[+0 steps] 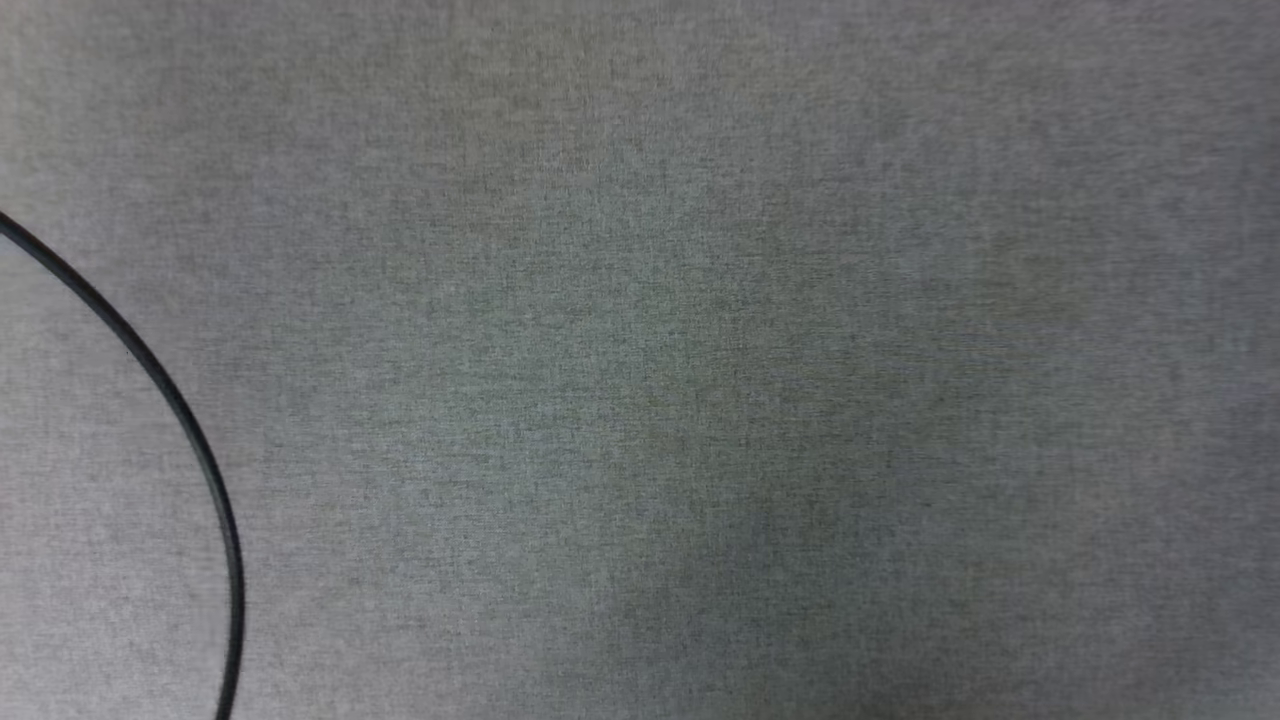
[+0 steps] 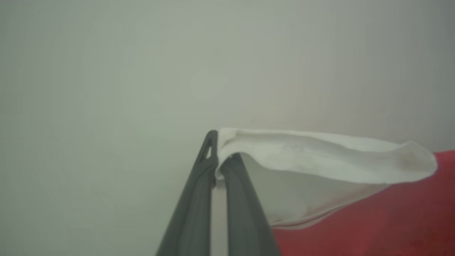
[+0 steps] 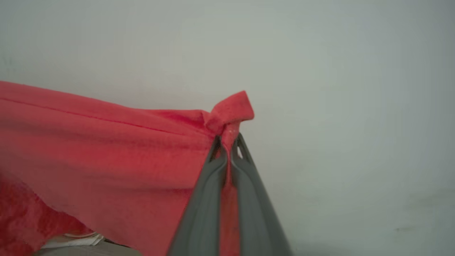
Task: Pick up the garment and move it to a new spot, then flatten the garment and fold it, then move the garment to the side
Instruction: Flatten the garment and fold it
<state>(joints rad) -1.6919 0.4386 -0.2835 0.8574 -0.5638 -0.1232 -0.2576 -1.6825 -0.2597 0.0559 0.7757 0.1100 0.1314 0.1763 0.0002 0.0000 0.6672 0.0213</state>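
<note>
The left fingers [image 2: 193, 213] and right fingers [image 3: 204, 213] are slim, dark grey, tapering.

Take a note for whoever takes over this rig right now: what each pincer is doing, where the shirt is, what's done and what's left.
Grip: the left pincer is shut on the white sleeve edge of the garment. The right pincer is shut on a red edge, with cloth bunched above its tips.
Where: the garment looks lifted, draping away from each pincer. The head view looks down on the grey surface with a dark curved line.
Done: pick-up.
Left: set it down at the new spot, flatten, fold, move it to the side.
</note>
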